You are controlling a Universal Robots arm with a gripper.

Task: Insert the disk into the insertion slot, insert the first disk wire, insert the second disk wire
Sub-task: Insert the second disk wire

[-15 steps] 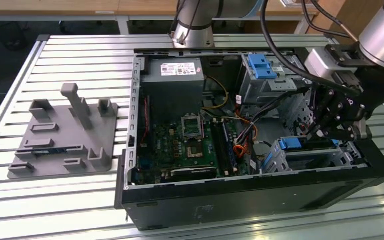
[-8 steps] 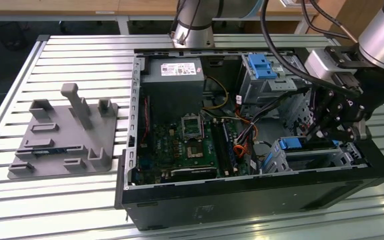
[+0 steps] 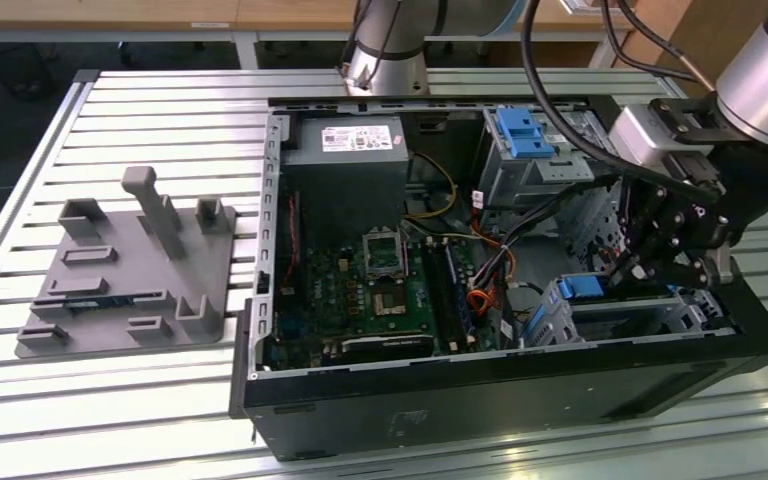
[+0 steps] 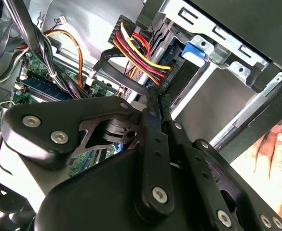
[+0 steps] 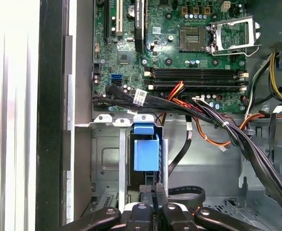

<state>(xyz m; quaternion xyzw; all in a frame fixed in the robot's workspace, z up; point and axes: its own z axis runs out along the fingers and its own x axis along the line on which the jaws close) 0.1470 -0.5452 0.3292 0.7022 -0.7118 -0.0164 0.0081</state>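
The gripper (image 3: pixel 640 272), fingers (image 5: pixel 153 195) apparently closed on the disk (image 5: pixel 145 154), holds it between the insertion slot's (image 5: pixel 107 159) walls.

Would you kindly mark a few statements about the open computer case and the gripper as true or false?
1. The gripper is down inside the open computer case, near the blue plastic piece. True.
2. The processor socket on the motherboard has a fan mounted over it. False: the socket is bare.
3. A grey parts holder lies on the table on the exterior view's left of the case. True.
4. The gripper's fingers are spread wide apart. False: in the first wrist view they are closed on the disk.
5. A person's hand is in the second wrist view. True.
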